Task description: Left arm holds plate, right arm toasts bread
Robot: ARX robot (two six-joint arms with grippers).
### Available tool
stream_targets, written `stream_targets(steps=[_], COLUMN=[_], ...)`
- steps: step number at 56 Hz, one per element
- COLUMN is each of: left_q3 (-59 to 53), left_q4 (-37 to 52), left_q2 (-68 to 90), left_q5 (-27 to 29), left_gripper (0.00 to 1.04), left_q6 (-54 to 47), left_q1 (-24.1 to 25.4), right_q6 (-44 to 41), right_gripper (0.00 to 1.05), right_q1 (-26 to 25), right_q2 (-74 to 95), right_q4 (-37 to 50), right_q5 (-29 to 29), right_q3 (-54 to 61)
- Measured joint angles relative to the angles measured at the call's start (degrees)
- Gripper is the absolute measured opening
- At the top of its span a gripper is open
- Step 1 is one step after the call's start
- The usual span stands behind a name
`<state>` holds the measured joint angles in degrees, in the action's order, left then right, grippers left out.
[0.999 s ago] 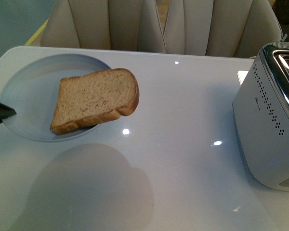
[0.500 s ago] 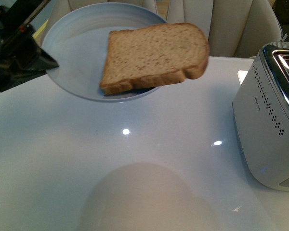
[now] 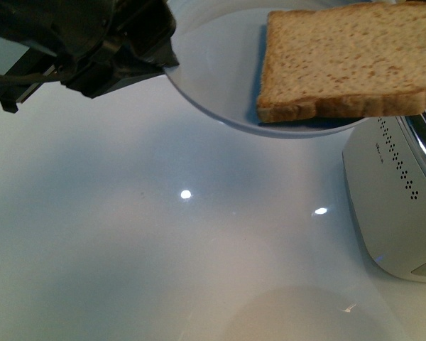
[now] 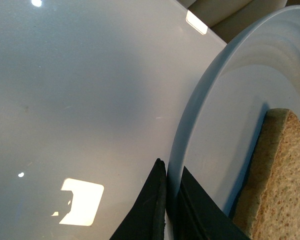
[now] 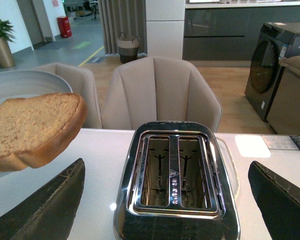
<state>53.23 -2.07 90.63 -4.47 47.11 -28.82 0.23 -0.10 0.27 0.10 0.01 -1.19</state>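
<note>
Your left gripper (image 4: 171,172) pinches the plate (image 3: 213,64) by its rim, clear of the table (image 3: 128,234). The bread (image 3: 348,60) lies on it, overhanging the rim, left of the toaster (image 5: 177,175) (two slots, facing up). Your right gripper (image 5: 166,165) is spread wide, holding nothing.

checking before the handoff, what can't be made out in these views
- Front view: the far rim of the plate and the top of the bread are cut off by the upper edge; the bread hides part of the toaster.
- Left wrist view: the left fingers on the plate rim run off the frame edge.
- Right wrist view: the bread hides most of the plate; the right fingers are cut off too.
</note>
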Motion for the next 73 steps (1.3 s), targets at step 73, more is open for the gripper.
stream_targets(steps=[73], left_q3=[2.3], left_q4=[-0.5], left_q2=[-0.5], left_q5=[1.4], left_gripper=[0.03], left_q6=[5.3], left_q1=[-2.3], right_q6=[0.0], right_gripper=[0.96], right_q1=[0.0], right_q2=[0.0], right_q4=[0.0], right_q5=[0.0], right_q3=[0.0])
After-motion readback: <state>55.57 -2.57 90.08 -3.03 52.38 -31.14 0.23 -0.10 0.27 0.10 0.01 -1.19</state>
